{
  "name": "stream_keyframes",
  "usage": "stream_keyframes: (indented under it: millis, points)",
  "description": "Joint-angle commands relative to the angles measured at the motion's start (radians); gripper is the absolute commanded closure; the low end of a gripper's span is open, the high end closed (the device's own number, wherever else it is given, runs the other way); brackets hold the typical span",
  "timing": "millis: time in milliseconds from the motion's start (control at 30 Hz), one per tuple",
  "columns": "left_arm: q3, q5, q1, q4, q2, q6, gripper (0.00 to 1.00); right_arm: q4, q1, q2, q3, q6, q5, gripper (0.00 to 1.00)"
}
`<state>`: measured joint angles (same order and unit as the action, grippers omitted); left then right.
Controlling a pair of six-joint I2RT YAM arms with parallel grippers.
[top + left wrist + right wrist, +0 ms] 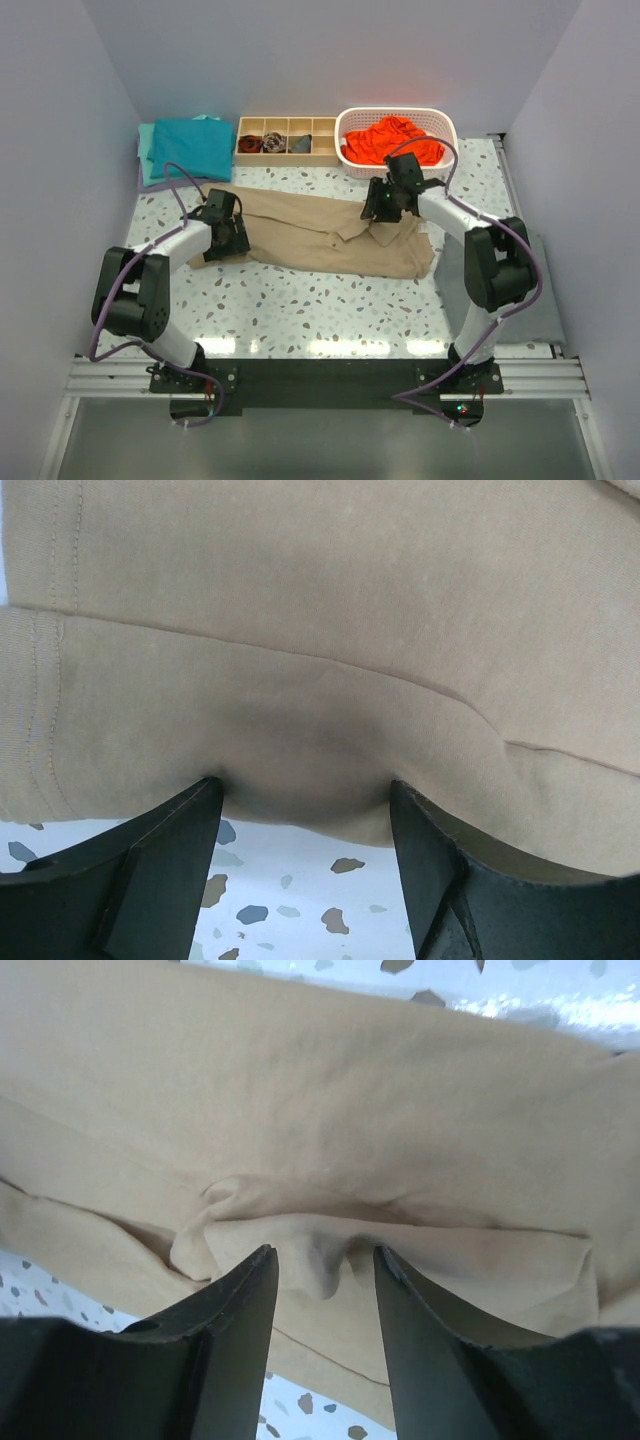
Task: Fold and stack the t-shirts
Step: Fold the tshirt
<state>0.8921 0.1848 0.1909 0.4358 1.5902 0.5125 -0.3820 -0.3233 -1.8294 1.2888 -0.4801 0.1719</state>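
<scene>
At the far left of the desk point(300, 300) we see a teal t-shirt point(185, 145) lying flat. Next, the left end effector point(305, 790) sits low at the left edge of the tan t-shirt point(320, 235), its 2 fingers spread wide around a soft bulge of cloth, nothing clamped. The tan t-shirt lies spread across the middle of the desk. Behind it stands a wooden tray point(285, 157) holding small dark rolls. The right end effector point(325, 1255) moves above the shirt's right part, fingers partly apart, a bunched nub of cloth loose between them. Far right, a white basket point(400, 111) holds an orange-red t-shirt point(390, 140)
</scene>
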Motion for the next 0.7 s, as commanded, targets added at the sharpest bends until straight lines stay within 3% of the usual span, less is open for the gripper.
stream_keyframes:
  millis: [0, 200, 300, 467, 600, 633, 667]
  points:
    - [0.022, -0.010, -0.007, -0.006, 0.001, -0.012, 0.28, -0.024, 0.003, 0.025, 0.079, 0.075, -0.125, 0.51]
    - [0.027, 0.004, -0.007, 0.000, -0.016, -0.012, 0.28, -0.060, 0.003, 0.143, 0.046, 0.133, -0.172, 0.47]
    - [0.034, 0.007, -0.007, 0.007, -0.021, -0.012, 0.28, -0.098, -0.006, 0.177, -0.011, 0.112, -0.031, 0.46]
    - [0.047, 0.001, -0.007, 0.011, -0.056, -0.009, 0.28, -0.060, -0.023, 0.234, -0.152, 0.064, 0.034, 0.48]
    - [0.048, -0.019, -0.005, 0.000, -0.094, -0.012, 0.25, -0.051, -0.048, 0.217, -0.171, 0.049, 0.052, 0.48]
    - [0.047, -0.022, -0.005, -0.005, -0.110, -0.014, 0.00, -0.043, -0.051, 0.208, -0.169, 0.049, 0.052, 0.48]
    - [0.045, -0.027, -0.005, -0.014, -0.119, -0.017, 0.00, -0.037, -0.054, 0.197, -0.164, 0.046, 0.052, 0.48]
